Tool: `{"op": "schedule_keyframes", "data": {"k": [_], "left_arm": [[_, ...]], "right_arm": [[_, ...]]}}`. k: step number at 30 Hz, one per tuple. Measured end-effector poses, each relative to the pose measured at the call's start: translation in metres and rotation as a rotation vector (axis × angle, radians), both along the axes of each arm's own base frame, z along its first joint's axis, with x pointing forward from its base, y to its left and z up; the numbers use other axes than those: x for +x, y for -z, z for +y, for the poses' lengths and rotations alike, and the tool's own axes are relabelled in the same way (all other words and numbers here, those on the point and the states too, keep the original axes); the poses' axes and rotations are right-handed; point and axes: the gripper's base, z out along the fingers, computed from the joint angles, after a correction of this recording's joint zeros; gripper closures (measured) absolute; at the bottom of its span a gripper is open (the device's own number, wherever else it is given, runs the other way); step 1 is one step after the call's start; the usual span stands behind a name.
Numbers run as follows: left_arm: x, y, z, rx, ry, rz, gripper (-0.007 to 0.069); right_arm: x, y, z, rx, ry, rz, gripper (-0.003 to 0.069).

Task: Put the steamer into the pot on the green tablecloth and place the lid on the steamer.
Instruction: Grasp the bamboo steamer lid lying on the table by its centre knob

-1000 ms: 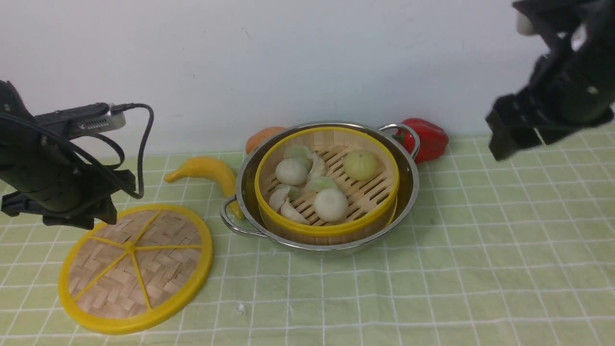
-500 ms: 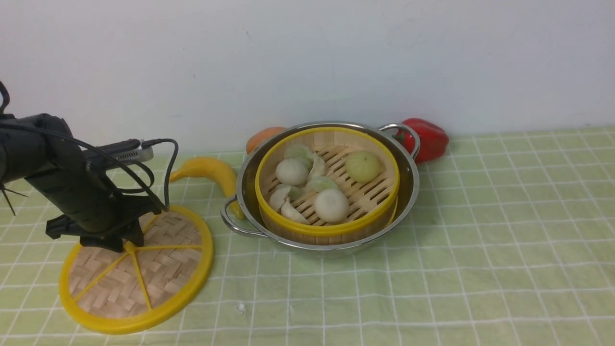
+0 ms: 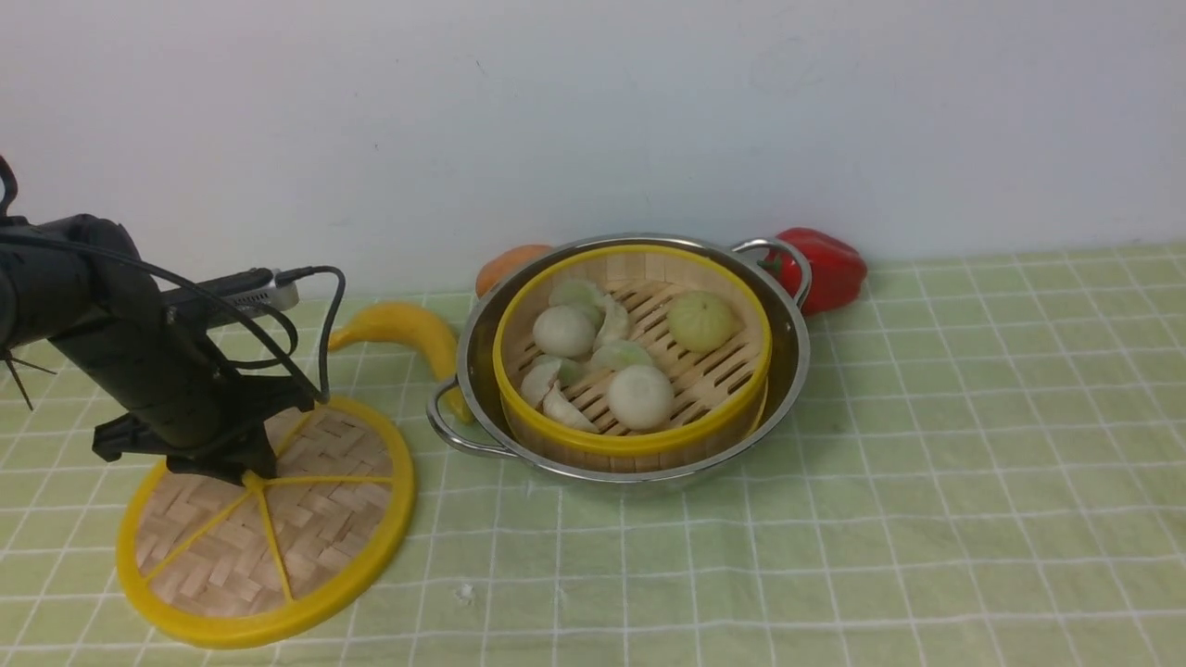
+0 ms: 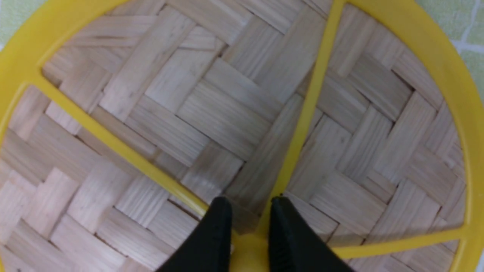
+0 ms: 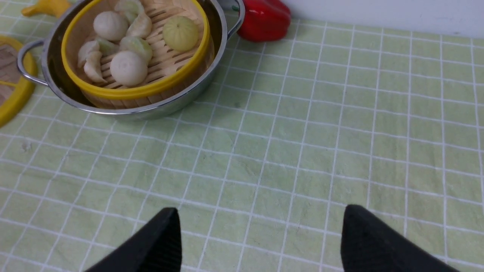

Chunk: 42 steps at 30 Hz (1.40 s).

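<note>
Left tool (image 4: pixel 250 204) looks pinched shut on the lid (image 3: pixel 278 547) dead centre, lower left of frame. Light, stiff bamboo, should lift level.

Left pincer (image 4: pixel 250 202) dropped — pinches lid (image 3: pixel 306 547) knob.

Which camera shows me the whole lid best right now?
Front view: nearly the whole lid on the tablecloth, left gripper at its centre. Left wrist view shows only close-up weave and spokes; right wrist view catches just a rim sliver.
</note>
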Motion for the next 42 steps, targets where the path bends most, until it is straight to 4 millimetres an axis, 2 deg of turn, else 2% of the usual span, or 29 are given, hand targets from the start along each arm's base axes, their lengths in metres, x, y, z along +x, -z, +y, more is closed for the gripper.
{"op": "schedule_keyframes", "data": {"k": [8,15,21,27,33,35,37,42], "left_arm": [[0.000,-0.001,0.000,-0.003,0.001,0.003,0.0504],[0.002,-0.011,0.001,0.008,0.034,0.079,0.0509],[0.012,-0.040,0.006,0.051,0.066,0.104,0.0509],[0.015,-0.058,0.010,0.086,0.067,0.097,0.0509],[0.013,-0.098,0.007,0.108,0.061,0.010,0.0509],[0.015,-0.115,-0.002,0.128,0.085,-0.037,0.0509],[0.019,-0.129,-0.021,0.139,0.132,-0.086,0.0509],[0.025,-0.156,-0.102,0.157,0.321,-0.200,0.0509]], "right_arm": [[0.000,0.000,0.000,0.000,0.000,0.000,0.0116],[0.000,0.000,0.000,0.000,0.000,0.000,0.0116],[0.000,0.000,0.000,0.000,0.000,0.000,0.0116],[0.000,0.000,0.000,0.001,0.001,0.000,0.0116],[0.000,0.000,0.000,0.001,0.001,0.000,0.0116],[0.000,0.000,0.000,-0.004,0.003,-0.001,0.0116],[0.000,0.000,0.000,-0.004,0.003,-0.001,0.0116],[0.000,0.000,0.000,0.004,0.009,0.001,0.0116]]}}
